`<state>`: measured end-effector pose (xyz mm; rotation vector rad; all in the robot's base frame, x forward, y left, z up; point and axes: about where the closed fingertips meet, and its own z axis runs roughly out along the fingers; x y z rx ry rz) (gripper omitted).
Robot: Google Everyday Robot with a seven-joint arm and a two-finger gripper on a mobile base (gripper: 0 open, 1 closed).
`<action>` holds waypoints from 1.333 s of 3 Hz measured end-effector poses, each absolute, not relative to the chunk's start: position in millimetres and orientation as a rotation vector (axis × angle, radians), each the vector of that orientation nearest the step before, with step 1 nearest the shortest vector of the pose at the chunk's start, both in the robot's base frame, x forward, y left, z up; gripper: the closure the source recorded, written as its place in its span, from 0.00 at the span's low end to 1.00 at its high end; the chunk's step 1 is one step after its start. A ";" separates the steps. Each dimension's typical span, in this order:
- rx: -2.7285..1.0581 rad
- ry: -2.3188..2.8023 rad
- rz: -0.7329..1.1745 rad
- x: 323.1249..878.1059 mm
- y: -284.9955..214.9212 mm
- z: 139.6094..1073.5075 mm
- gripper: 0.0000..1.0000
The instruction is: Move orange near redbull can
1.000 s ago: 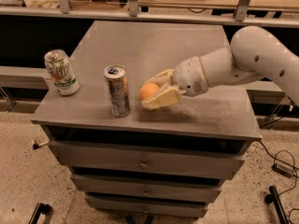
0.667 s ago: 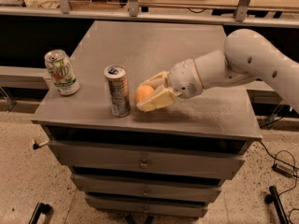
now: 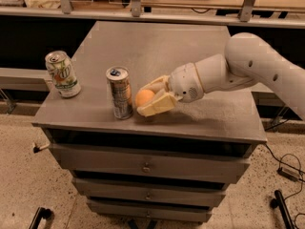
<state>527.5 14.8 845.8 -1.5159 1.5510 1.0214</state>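
claw [image 3: 148,99] opening around orange [image 3: 144,98] | just right of redbull can [image 3: 119,92] | on cabinet top [image 3: 157,56]

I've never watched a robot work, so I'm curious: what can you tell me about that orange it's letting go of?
The orange is small and round, with smooth matte skin, seemingly whole. The gripper, near the front edge of the grey table, has it between two cream fingers that hide part of it. It sits close beside the redbull can; whether they touch is unclear.
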 end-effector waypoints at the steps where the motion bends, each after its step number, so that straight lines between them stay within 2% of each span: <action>1: -1.520 1.548 1.025 526.7 17.2 845.6 0.23; 2: -1.525 1.545 1.029 525.8 19.9 845.3 0.00; 4: -1.550 1.520 1.026 524.8 16.8 855.2 0.00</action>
